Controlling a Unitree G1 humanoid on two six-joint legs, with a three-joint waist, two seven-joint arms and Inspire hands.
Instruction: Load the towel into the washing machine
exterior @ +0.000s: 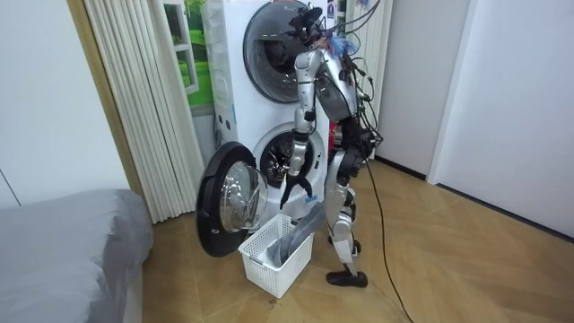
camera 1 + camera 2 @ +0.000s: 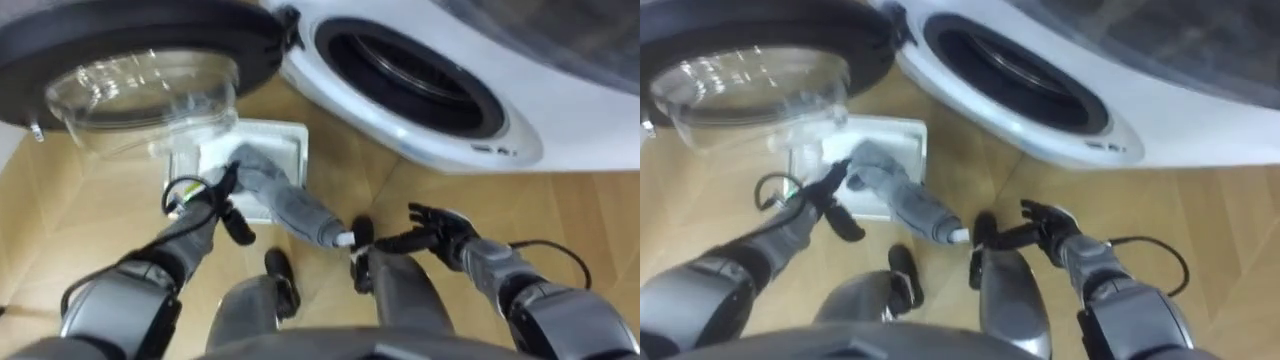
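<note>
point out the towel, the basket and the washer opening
towel (image 2: 292,205), left eye view, middle of the grey fold
basket (image 1: 262,266), room view, white side wall
washer opening (image 2: 405,75), left eye view, dark drum mouth

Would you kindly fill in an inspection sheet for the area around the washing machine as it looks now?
surface: wooden floor.
job's things: grey towel hangs over the rim of the white basket; washing machine door open.
clutter: nothing seen.
hands: left hand open, over the towel; right hand open, holding nothing.
cables: nothing seen but the robot's own.
surroundings: bed, white vertical slats, second machine stacked on top.
</note>
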